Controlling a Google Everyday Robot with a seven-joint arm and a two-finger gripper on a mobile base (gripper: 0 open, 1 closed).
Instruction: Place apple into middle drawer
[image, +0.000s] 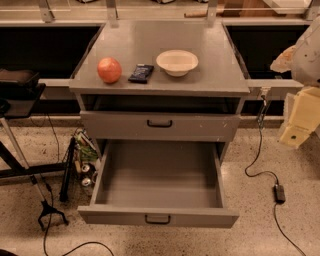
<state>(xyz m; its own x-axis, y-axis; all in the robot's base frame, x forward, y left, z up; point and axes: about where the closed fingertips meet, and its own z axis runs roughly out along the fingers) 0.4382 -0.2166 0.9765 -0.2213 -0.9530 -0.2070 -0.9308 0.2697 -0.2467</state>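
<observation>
Apple (109, 69) sitting on top of the cabinet (150, 40), gripper (298, 125) hanging off the cabinet's right side.

The apple is resting near the front left corner of the cabinet top, well apart from the gripper; the gripper is open. The middle drawer (157, 217) is standing pulled out under the cabinet's shut upper drawer (160, 125). Just right of the apple a dark packet (141, 73) is lying, its print too small to read, then a white bowl (177, 62). A cable (260, 165) is trailing over the floor right of the cabinet.
</observation>
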